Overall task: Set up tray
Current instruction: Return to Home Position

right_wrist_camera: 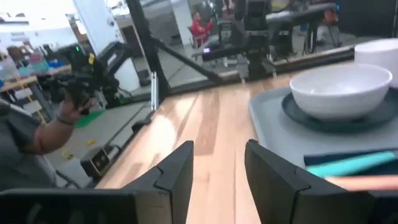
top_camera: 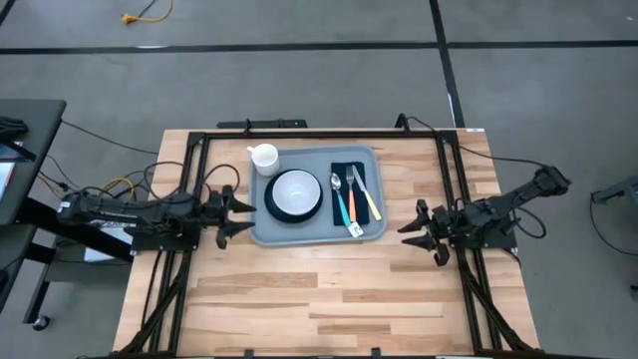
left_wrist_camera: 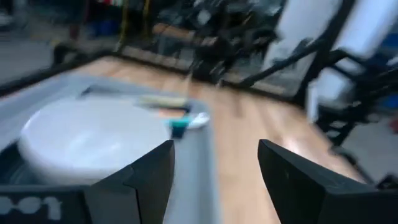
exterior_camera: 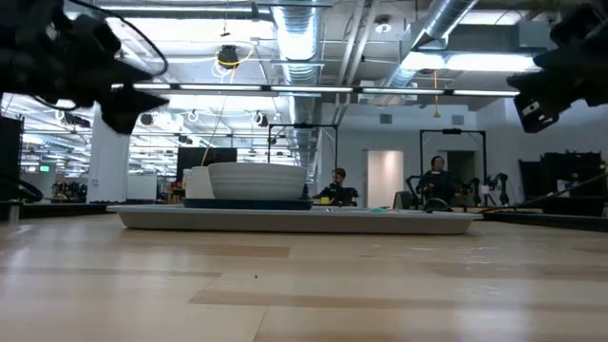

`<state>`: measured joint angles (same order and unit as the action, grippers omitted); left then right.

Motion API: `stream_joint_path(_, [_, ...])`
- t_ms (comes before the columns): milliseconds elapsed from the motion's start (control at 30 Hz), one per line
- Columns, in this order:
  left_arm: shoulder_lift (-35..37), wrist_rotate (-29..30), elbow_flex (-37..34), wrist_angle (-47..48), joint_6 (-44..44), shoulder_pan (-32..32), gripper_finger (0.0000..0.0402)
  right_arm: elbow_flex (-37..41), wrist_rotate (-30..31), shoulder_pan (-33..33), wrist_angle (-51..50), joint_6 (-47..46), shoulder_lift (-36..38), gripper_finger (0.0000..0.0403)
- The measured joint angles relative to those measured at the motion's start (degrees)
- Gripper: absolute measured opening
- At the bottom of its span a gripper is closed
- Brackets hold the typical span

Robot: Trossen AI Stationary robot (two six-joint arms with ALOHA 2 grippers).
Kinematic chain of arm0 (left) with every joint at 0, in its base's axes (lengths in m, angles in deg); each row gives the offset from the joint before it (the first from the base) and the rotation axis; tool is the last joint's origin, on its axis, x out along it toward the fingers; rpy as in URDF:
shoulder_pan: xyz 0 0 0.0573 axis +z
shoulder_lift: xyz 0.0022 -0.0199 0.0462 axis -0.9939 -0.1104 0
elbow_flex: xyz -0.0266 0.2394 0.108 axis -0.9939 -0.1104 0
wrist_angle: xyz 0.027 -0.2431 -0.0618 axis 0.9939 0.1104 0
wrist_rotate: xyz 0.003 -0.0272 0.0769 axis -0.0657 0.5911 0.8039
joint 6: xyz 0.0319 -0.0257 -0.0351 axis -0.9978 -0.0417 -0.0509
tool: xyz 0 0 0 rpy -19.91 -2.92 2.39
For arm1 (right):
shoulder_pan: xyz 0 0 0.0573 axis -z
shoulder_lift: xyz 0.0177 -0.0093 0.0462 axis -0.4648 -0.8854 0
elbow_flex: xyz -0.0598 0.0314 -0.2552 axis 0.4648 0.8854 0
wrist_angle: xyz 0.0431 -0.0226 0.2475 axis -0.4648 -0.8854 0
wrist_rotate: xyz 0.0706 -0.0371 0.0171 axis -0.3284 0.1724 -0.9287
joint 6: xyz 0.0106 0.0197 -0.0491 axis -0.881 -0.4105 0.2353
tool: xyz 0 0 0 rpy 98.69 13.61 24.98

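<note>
A grey-blue tray [top_camera: 299, 235] is lying on a pale wooden table [top_camera: 299, 299], toward twelve o'clock from the table's centre in the high view. On the tray's nine o'clock half a white bowl [top_camera: 295, 187] is sitting on a dark plate [top_camera: 272, 208], and a white cup [top_camera: 264, 157] is standing at the tray's eleven o'clock corner. On the three o'clock half a dark napkin [top_camera: 344, 168] is lying lengthwise. Three pieces of cutlery are resting on it side by side: a teal spoon [top_camera: 340, 202], an orange fork [top_camera: 354, 196] and a yellow knife [top_camera: 368, 201], running from nine to three o'clock. The left gripper [top_camera: 242, 217] is hovering just beside the tray's nine o'clock edge, its fingers spread and grasping nothing. The right gripper [top_camera: 417, 227] is hanging near the tray at four o'clock, a little apart from it, its fingers also parted and empty. In the low view both arms are showing raised above the tabletop.
</note>
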<state>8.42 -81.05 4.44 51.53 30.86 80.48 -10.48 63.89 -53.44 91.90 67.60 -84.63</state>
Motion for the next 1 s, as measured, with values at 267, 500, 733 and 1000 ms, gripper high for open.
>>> stream_joint_path(267, [2.8, -1.3, -0.1, 4.8, -3.5, 0.1, 0.0219, 0.0, -2.9, -1.1, -2.6, 6.4, 1.9, 0.0137])
stream_joint_path(500, [2.8, -1.2, -0.1, 4.6, -9.1, 0.1, 0.0219, 0.0, -2.9, -1.7, -2.6, 8.4, 1.1, 0.0134])
stream_joint_path(733, [2.7, -6.6, -0.2, 7.7, -6.4, 0.1, 0.0219, 0.0, -2.9, -1.7, -2.6, 8.4, 1.1, 0.0133])
stream_joint_path(1000, [2.7, -6.6, -0.2, 10.5, -1.7, 0.1, 0.0219, 0.1, -2.9, -1.7, -2.6, 8.4, 1.1, 0.0134])
